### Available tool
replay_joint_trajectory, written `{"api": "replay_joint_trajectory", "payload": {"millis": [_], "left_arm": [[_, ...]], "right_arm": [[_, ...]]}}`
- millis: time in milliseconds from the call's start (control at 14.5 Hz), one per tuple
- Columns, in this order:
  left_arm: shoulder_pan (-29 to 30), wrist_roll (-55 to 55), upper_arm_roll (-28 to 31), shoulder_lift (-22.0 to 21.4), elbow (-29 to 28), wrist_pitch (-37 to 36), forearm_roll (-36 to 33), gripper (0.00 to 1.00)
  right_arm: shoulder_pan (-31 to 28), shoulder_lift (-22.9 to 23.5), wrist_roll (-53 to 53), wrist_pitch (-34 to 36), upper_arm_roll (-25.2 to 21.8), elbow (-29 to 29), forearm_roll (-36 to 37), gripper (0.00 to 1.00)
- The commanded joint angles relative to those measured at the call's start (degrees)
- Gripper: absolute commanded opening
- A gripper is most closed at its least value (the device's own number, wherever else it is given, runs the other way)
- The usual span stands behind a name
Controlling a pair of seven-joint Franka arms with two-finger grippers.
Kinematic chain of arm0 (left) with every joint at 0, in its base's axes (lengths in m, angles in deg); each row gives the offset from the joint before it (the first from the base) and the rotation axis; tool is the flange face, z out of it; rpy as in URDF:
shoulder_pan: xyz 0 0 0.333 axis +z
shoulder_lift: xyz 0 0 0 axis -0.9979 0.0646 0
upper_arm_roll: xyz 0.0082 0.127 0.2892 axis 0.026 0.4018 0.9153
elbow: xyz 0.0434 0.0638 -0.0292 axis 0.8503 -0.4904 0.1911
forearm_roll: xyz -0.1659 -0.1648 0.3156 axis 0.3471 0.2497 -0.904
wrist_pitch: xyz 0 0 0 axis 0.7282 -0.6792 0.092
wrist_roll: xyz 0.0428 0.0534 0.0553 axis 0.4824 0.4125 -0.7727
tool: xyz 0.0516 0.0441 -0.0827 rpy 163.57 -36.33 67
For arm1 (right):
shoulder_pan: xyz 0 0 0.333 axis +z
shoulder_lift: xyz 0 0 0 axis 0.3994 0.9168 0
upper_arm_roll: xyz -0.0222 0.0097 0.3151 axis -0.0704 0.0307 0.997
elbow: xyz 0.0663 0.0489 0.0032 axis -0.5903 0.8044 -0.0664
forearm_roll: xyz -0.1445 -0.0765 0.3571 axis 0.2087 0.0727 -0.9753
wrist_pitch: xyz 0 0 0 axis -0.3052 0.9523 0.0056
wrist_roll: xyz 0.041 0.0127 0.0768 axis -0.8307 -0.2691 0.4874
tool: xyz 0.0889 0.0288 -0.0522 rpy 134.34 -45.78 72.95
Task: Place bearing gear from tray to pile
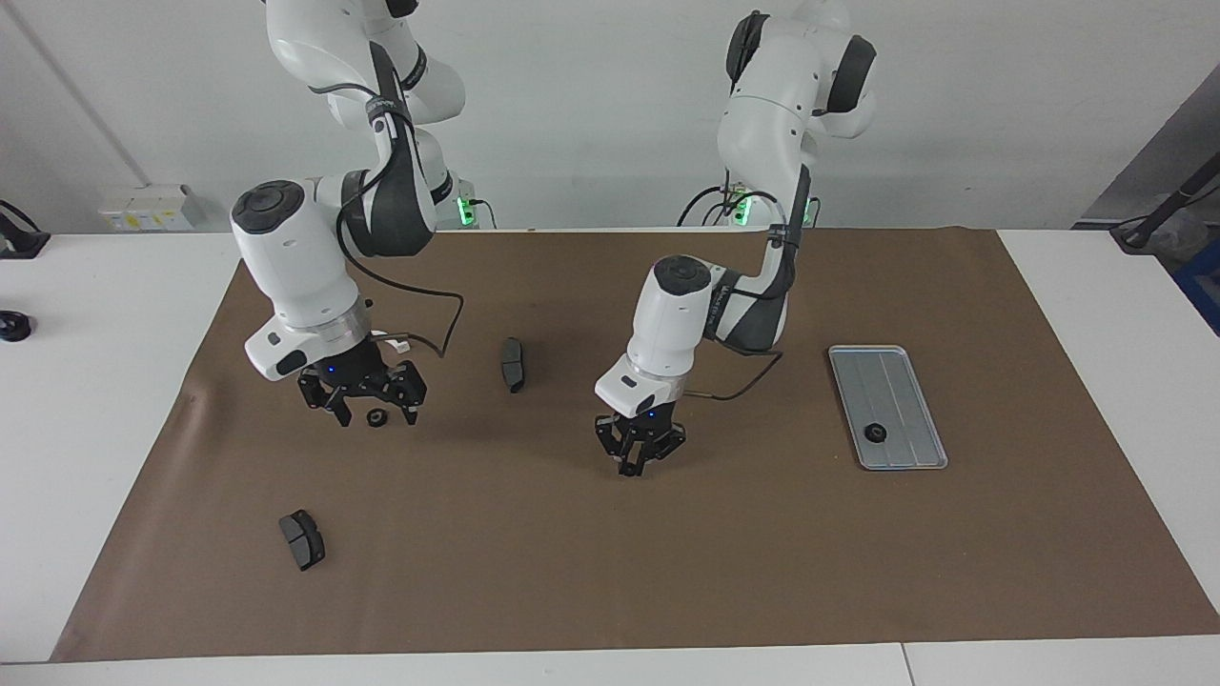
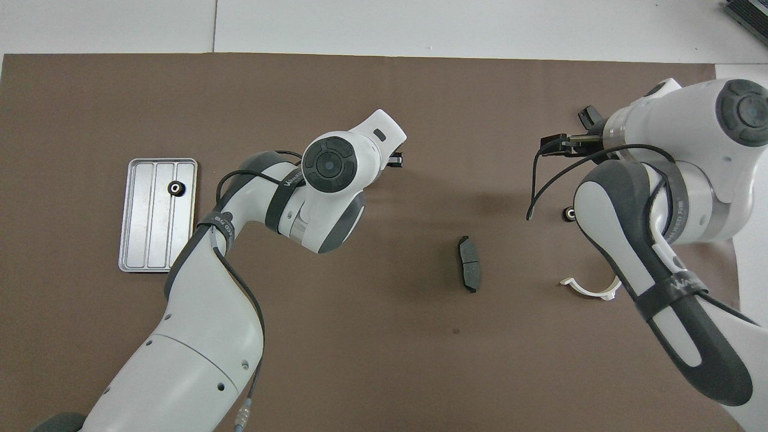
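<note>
The silver tray (image 1: 904,386) lies at the left arm's end of the mat, and it also shows in the overhead view (image 2: 147,240). One black bearing gear (image 1: 873,433) lies in it. My left gripper (image 1: 636,455) hangs low over the middle of the mat, shut on what looks like a small bearing gear (image 2: 396,159). My right gripper (image 1: 362,402) is open high above another bearing gear (image 1: 377,417) that lies on the mat among the pile. The pile holds a white half-ring bracket (image 2: 591,289) and two dark brake pads (image 1: 513,364) (image 1: 302,539).
A brown mat (image 1: 610,572) covers the white table. The right arm hides part of the bracket in the facing view and part of one brake pad in the overhead view. A white box (image 1: 148,208) sits off the mat near the wall.
</note>
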Motion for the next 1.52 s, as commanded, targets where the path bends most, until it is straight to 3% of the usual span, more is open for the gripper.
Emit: {"api": "replay_joint_trajectory", "payload": {"millis": [0, 69, 207, 415, 553, 761, 899, 1176, 1452], "left_arm": [[-0.98, -0.44, 0.98, 1.25, 2.08, 0.22, 0.17, 0.75], [-0.98, -0.18, 1.50, 0.91, 2.08, -0.22, 0.08, 1.00], [-0.28, 0.00, 1.69, -2.16, 1.29, -1.62, 0.00, 1.00], [1.56, 0.26, 1.86, -6.81, -0.20, -9.70, -0.01, 1.00], [4.19, 1.14, 1.77, -11.29, -4.66, -10.07, -0.01, 1.00], [9.64, 8.15, 1.77, -19.37, -12.75, -10.16, -0.01, 1.00], [13.68, 9.75, 1.69, -22.64, -15.67, -10.77, -0.01, 1.00], [20.80, 15.08, 1.69, -24.06, -15.94, -16.13, -0.01, 1.00], [27.92, 27.39, 1.51, -24.94, -20.06, -13.33, 0.61, 1.00]], "right_arm": [[1.31, 4.39, -1.41, 1.60, 0.24, -5.84, -1.15, 1.00], [2.37, 5.35, -3.24, 1.42, 0.24, -6.72, -1.07, 1.00], [3.52, 7.55, -6.67, 1.33, 0.32, -9.88, -1.06, 1.00], [4.74, 9.31, -10.19, -0.50, 1.81, -10.68, -1.06, 1.00], [8.25, 12.11, -14.22, -2.88, 2.96, -11.12, -0.37, 1.00], [13.09, 19.75, -18.70, -5.08, 2.87, -18.74, 0.25, 1.00], [15.81, 22.67, -21.79, -9.02, 2.87, -20.09, 1.82, 1.00], [19.34, 25.14, -21.89, -15.17, 2.96, -19.65, 7.27, 1.00], [20.22, 26.02, -21.72, -15.80, 2.96, -19.56, 13.00, 1.00]]}}
